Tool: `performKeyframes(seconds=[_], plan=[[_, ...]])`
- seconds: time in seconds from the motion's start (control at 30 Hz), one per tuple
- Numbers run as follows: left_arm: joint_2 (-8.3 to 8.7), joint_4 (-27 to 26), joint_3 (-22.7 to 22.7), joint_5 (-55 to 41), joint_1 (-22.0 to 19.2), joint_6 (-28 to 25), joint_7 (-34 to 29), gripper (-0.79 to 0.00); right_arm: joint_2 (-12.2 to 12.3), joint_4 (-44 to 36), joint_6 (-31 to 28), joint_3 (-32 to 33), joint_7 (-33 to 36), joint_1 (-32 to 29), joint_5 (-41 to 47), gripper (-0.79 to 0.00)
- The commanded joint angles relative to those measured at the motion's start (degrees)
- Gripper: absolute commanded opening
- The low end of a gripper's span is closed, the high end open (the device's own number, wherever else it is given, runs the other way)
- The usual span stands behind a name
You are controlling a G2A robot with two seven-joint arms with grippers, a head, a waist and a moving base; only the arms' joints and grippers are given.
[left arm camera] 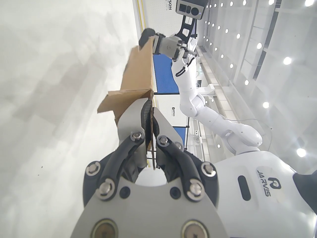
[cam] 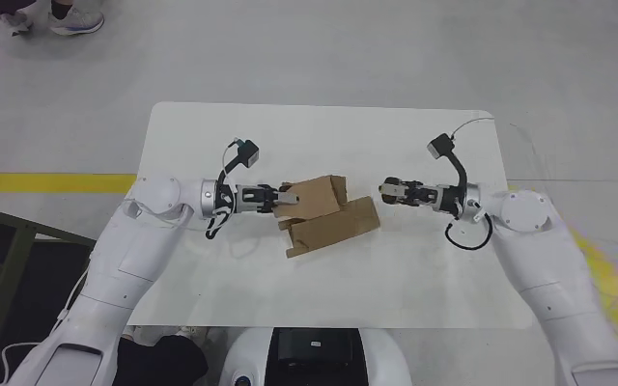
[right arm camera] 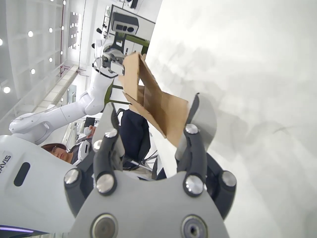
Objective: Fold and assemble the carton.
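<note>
carton [cam: 319, 207] edge in left gripper [cam: 290, 196]; right gripper [cam: 384, 190] beside

Table [cam: 319, 135]: white, rounded corners, lying under left gripper [cam: 290, 196] and right gripper [cam: 383, 190].
Floor [cam: 319, 48]: grey, surrounding table, well apart from both grippers.
Yellow line [cam: 58, 182]: on floor, outboard of left gripper, meeting table edge.
Dark green frame [cam: 12, 253]: on floor off table, left gripper's side.
Blue panels [left arm camera: 164, 75]: on wall, far beyond left gripper's tips.
Ceiling lights [left arm camera: 287, 60]: round, in rows, far from left gripper.
</note>
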Motion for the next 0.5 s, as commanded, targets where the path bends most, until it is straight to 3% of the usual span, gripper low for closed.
performKeyframes(seconds=[0.0,0.23,0.47], plan=[[0.03,-0.15,-0.02,0.12,0.08,-0.16,-0.11,-0.785,0.20,-1.64,-1.08,1.36,-0.99,-0.94,1.16,0.000],[0.02,-1.08,0.52,0.52,0.30,-0.61,-0.53,-0.785,-0.24,-7.09,-3.88,-0.38,4.76,-2.83,11.04,0.000],[-0.07,-1.71,1.12,-0.26,0.33,-1.40,-1.87,-0.785,-2.71,-2.30,-4.89,-8.54,7.03,1.28,16.08,0.000]])
